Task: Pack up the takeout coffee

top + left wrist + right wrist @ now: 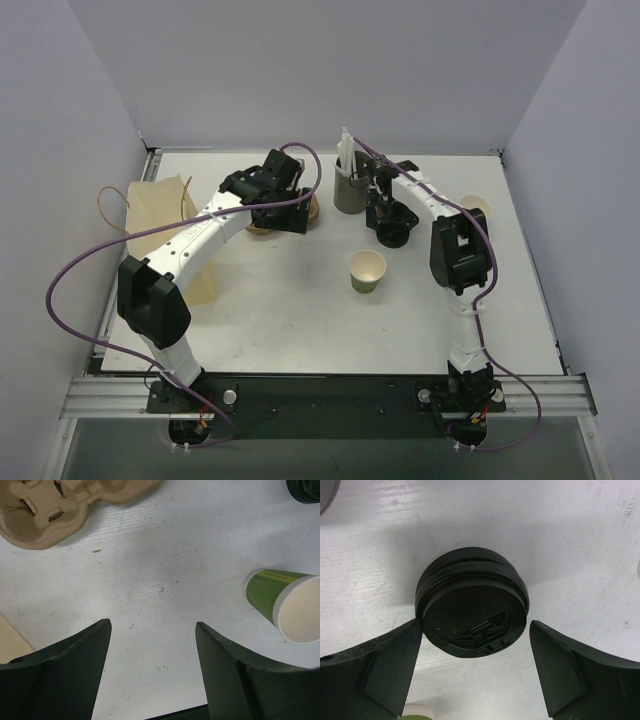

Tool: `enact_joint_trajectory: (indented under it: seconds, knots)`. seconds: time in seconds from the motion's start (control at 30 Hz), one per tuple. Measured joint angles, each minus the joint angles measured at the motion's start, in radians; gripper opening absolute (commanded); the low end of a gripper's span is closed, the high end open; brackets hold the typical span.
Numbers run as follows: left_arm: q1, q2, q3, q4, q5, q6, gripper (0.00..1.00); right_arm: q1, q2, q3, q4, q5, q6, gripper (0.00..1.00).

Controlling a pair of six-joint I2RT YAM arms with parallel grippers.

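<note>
- Two pieces make up the coffee, and they sit apart. The green cup (368, 271) stands upright and uncovered near the middle of the table (300, 330). The black lid (472, 602) lies flat a little beyond it, towards the grey cup (349, 188).
- The right gripper (476, 626) hangs over the lid with its fingers spread wide, one on either side of the rim, gripping nothing. The finger on the left of its view looks to be at the rim, while the other stands clear.
- The step in hand, I'd say, is picking up the lid. To do it well, the gripper should centre itself so both fingers meet the rim together. It should drop low enough to catch the side wall rather than the sloped top, then close gently so the thin plastic doesn't buckle or pop out.
- The left gripper (152, 630) is open and empty too, over bare table, with the pulp carrier (50, 510) just beyond it.
- Only the right wrist view shows that off-centre fit and the lid's sip tab, because from above the arm hides most of the lid.
- The left wrist view shows the cup's pale inside and the carrier's wells.
- Only the top view shows most of the bag (160, 215) at the left edge and the straws in the grey cup.
</note>
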Motion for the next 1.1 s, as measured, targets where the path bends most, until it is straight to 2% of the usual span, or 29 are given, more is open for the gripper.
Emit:
enact_joint_trajectory:
  seconds: [0.23,0.57,1.1]
  knots:
    - [0.000,0.000,0.000,0.000,0.000,0.003,0.78,-0.008,0.000,-0.002,0.006,-0.024,0.008,0.80]
    - [0.000,0.000,0.000,0.000,0.000,0.004,0.78,-0.019,0.000,-0.010,0.016,-0.050,0.016,0.70]
    - [0.000,0.000,0.000,0.000,0.002,0.004,0.78,-0.019,-0.081,-0.010,0.014,-0.051,0.023,0.69]
